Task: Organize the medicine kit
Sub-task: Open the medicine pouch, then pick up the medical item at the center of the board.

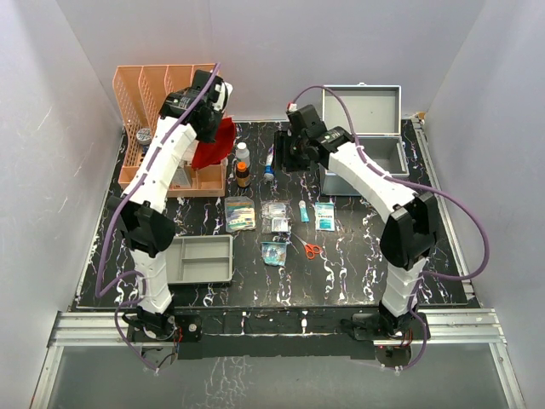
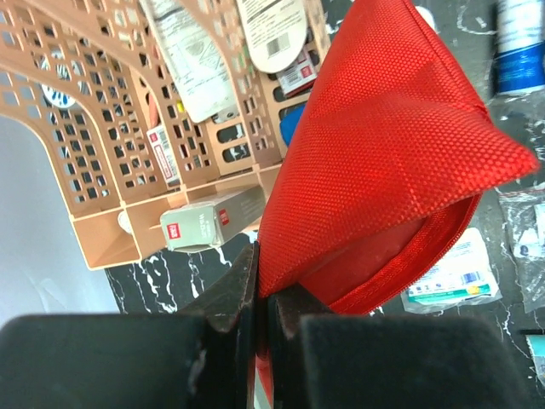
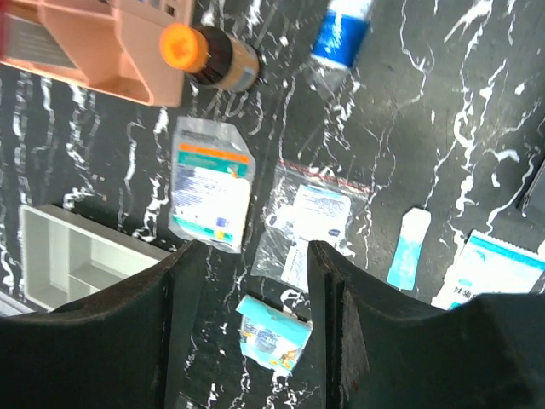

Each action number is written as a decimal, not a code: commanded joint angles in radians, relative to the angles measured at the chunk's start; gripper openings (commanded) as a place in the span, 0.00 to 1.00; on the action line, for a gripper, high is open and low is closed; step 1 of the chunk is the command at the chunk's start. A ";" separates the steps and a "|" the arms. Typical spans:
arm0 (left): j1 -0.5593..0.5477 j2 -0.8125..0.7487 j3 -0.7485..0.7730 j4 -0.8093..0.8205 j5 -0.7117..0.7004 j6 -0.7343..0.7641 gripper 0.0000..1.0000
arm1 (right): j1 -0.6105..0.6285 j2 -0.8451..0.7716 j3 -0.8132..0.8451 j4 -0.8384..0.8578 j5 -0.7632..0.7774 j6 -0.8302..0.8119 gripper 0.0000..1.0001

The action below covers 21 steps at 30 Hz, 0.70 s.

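My left gripper (image 1: pixel 220 118) (image 2: pixel 264 277) is shut on a corner of the red fabric pouch (image 1: pixel 215 145) (image 2: pixel 383 145) and holds it up beside the orange organizer (image 1: pixel 157 128) (image 2: pixel 128 136). My right gripper (image 1: pixel 294 155) (image 3: pixel 251 251) is open and empty, hovering above the loose supplies. Below it lie a printed packet (image 1: pixel 239 213) (image 3: pixel 210 183), a clear zip bag (image 1: pixel 275 217) (image 3: pixel 306 221) and a small teal packet (image 1: pixel 274 252) (image 3: pixel 272 332). A brown bottle with an orange cap (image 1: pixel 243 175) (image 3: pixel 209 55) and a blue-white tube (image 1: pixel 269 164) (image 3: pixel 341 34) lie farther back.
An open grey metal case (image 1: pixel 387 146) stands at the back right. A grey divided tray (image 1: pixel 203 258) (image 3: pixel 60 256) sits front left. A teal sachet (image 1: pixel 304 211) (image 3: pixel 409 247), a wipes packet (image 1: pixel 324 216) (image 3: pixel 494 273), orange-handled scissors (image 1: pixel 310 249) and a white bottle (image 1: pixel 242 152) are also on the table.
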 commanded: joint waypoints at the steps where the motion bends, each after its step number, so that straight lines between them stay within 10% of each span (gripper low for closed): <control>1: 0.074 -0.093 -0.037 -0.020 -0.047 -0.046 0.00 | 0.031 0.032 0.007 -0.038 0.005 0.006 0.49; 21: 0.198 -0.139 -0.036 -0.062 0.067 -0.042 0.00 | 0.185 0.314 0.206 -0.107 -0.009 0.070 0.47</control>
